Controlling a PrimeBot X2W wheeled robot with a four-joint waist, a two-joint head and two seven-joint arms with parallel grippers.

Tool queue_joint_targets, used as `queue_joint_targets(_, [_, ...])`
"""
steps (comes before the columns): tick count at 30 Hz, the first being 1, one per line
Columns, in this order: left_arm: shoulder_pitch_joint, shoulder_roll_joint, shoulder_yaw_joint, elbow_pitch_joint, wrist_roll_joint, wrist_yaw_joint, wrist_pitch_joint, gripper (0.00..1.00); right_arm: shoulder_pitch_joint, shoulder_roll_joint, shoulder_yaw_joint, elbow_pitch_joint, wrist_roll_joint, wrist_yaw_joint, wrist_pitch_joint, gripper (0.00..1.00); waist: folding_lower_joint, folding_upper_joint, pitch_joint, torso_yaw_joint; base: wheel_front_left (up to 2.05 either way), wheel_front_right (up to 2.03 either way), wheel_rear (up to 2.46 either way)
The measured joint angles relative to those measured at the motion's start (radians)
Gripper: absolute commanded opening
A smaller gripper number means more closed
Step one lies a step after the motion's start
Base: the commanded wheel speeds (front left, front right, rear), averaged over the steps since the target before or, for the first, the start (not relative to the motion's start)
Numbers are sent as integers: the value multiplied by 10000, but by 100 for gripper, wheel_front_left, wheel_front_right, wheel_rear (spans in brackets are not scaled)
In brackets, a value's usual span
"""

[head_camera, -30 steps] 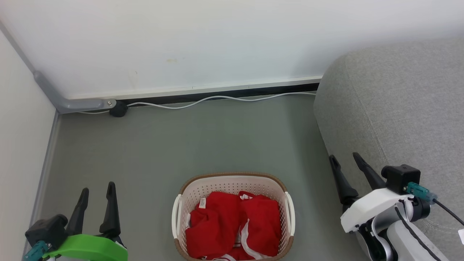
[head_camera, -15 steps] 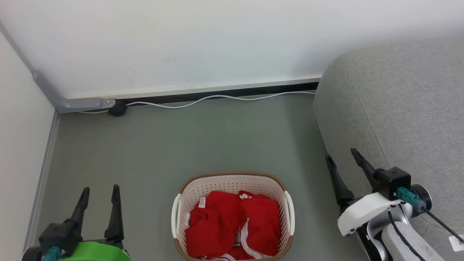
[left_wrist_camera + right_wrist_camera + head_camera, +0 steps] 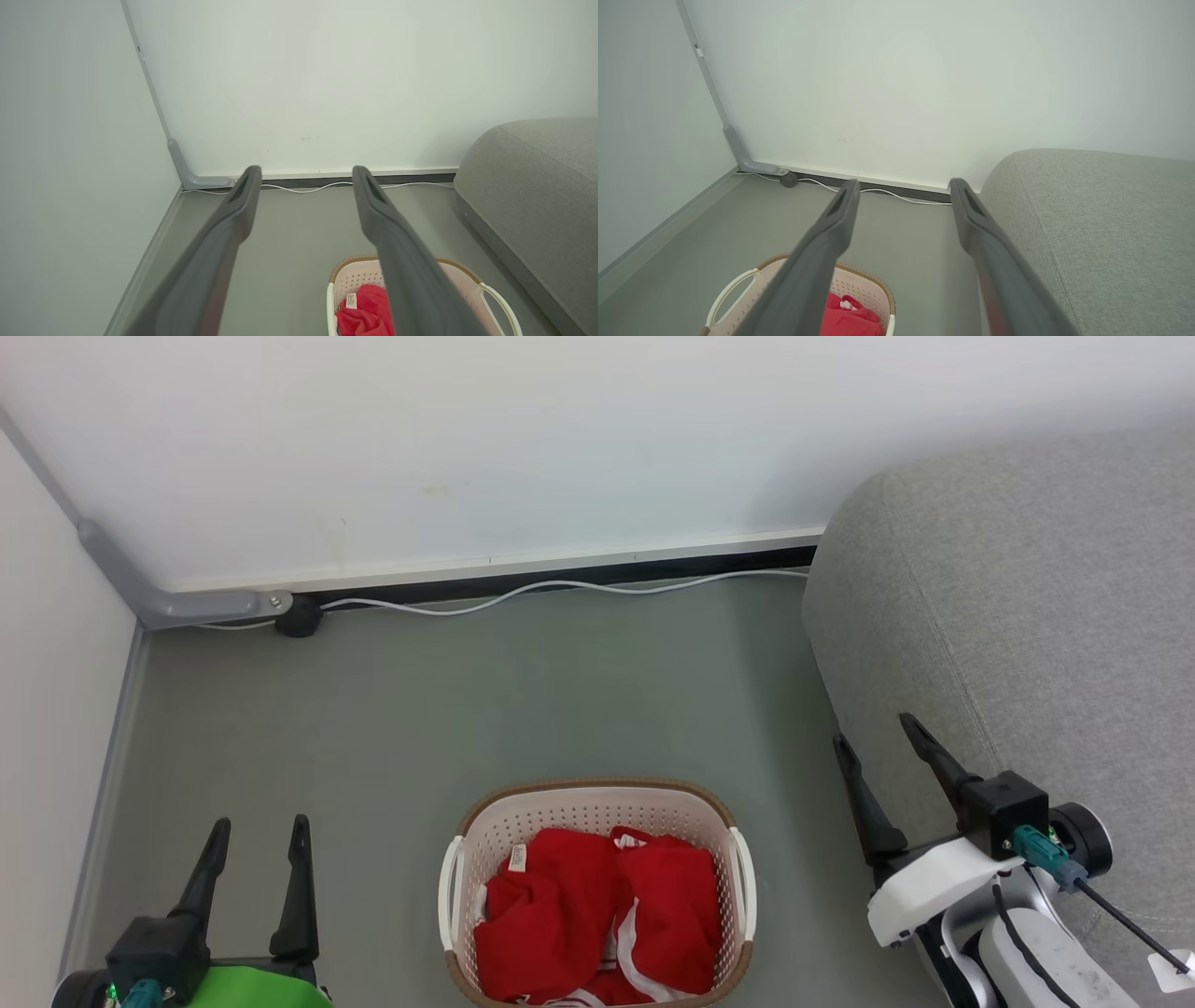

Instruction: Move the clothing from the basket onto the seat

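Clothing (image 3: pixel 569 924) fills the basket (image 3: pixel 583 812) near the seat (image 3: pixel 1027 616), seemingly two garments.

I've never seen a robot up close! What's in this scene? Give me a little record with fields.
basket: cream, brown rim, on the grey floor
clothing: red, bunched inside the basket
seat: grey sofa, right of the basket
left fingers: open, holding nothing, left of the basket
right fingers: open, holding nothing, beside the seat
task: not yet begun
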Motion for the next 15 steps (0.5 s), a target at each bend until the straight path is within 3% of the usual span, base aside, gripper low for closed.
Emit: queue_joint_targets(15, [-20,-113,54,-443,-6,-96,-10,100,-25,48,-228,-439,-184,98,-12,100,0,0,698,-146,0,0,0])
